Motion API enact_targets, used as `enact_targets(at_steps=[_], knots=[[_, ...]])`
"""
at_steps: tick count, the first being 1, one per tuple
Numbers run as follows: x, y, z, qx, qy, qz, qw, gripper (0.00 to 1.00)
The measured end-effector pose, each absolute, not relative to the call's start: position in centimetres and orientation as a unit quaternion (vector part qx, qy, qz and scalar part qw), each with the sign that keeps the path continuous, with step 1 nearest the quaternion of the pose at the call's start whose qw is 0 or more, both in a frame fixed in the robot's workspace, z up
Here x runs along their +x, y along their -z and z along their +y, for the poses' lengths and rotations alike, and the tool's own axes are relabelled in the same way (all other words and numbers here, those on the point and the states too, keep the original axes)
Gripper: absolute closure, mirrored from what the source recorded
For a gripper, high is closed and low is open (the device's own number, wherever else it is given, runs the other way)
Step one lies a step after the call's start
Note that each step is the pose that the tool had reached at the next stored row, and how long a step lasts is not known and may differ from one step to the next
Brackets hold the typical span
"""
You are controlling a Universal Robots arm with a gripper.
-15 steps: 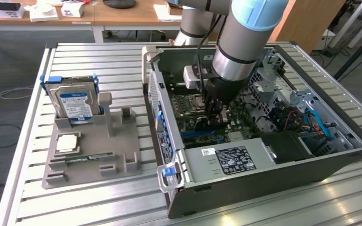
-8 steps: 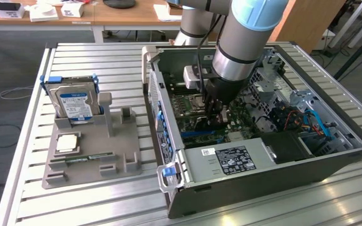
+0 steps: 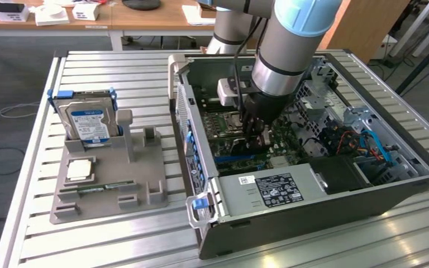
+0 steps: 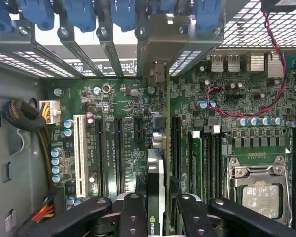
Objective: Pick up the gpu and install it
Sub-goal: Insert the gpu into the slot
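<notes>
The gpu (image 4: 156,170) shows edge-on in the wrist view, standing upright over the green motherboard (image 4: 123,103). Its silver bracket (image 4: 158,44) reaches up among the case's rear slot covers. My gripper (image 4: 157,217) is shut on the card, with one black finger (image 4: 133,212) on each side of it. The card's lower edge lies along a black expansion slot; I cannot tell if it is seated. In the exterior view my gripper (image 3: 253,131) reaches down into the open computer case (image 3: 304,218), low over the motherboard.
A white slot (image 4: 80,153) and black slots lie beside the card. The processor socket (image 4: 261,192) and a red cable (image 4: 266,106) are on the other side. On the exterior view's left a grey holder (image 3: 106,195) carries a hard drive (image 3: 87,120), a chip (image 3: 79,169) and a RAM stick (image 3: 95,190).
</notes>
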State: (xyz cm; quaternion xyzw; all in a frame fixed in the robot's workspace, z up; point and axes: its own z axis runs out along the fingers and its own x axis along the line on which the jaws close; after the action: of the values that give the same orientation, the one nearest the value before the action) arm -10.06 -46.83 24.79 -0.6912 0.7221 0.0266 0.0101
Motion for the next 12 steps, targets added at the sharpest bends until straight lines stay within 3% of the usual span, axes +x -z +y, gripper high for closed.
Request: enact_targets(at_steps=[12], knots=[[-10.07,-24.79,-46.9,-0.693,-0.027,0.72,0.01,0.73]])
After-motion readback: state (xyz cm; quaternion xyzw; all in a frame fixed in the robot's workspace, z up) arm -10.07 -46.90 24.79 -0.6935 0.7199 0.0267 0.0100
